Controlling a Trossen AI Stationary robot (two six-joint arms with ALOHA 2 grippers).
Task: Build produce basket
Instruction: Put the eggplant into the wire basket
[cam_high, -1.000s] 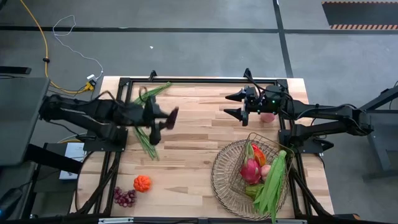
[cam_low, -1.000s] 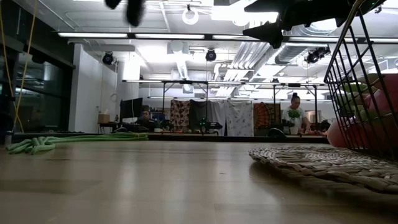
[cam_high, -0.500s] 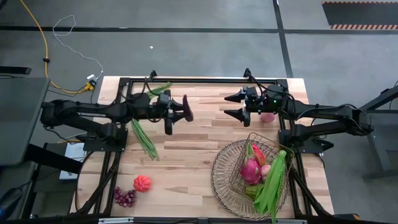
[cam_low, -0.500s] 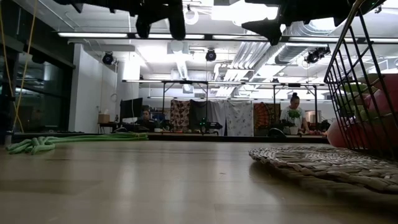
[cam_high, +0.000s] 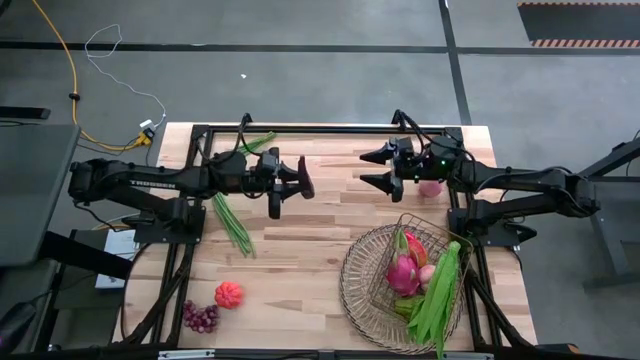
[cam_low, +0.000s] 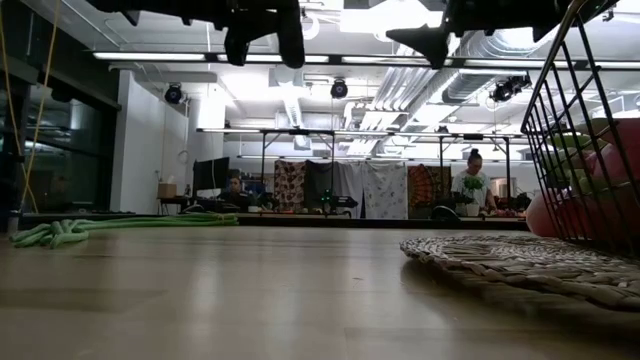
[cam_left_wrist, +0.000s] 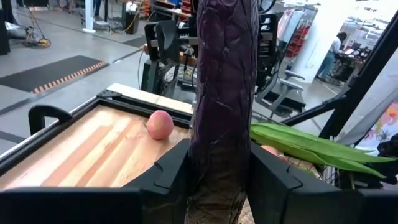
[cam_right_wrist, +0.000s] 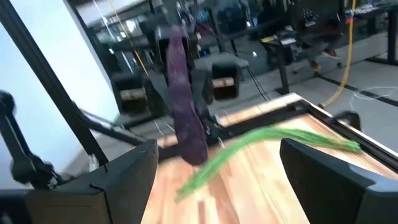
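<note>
From the left wrist view, the purple eggplant (cam_left_wrist: 222, 106) fills the foreground, clamped between the left gripper's (cam_left_wrist: 219, 177) two dark fingers (cam_left_wrist: 173, 176) with its long axis running up out of the jaws. In the high view that axis lies roughly across the table's depth, the left gripper (cam_high: 285, 184) hanging in the air over the middle of the far half of the table. Facing it, the right gripper (cam_high: 376, 168) stands with jaws spread wide and nothing between them, and its own camera shows the eggplant (cam_right_wrist: 185, 99) upright ahead. The light wooden table (cam_high: 300, 250) carries a peach (cam_left_wrist: 160, 124) near its far right corner (only the left wrist view shows it plainly). At the near right sits the basket (cam_high: 360, 290), already holding a pink dragon fruit (cam_high: 403, 274) and a bean bunch (cam_high: 436, 295). Loose beans (cam_high: 232, 222) lie at the left, with a pumpkin (cam_high: 229, 294) and grapes (cam_high: 201, 317) at the near left corner. The low view reveals the workshop behind, where a person (cam_low: 470, 186) stands.
</note>
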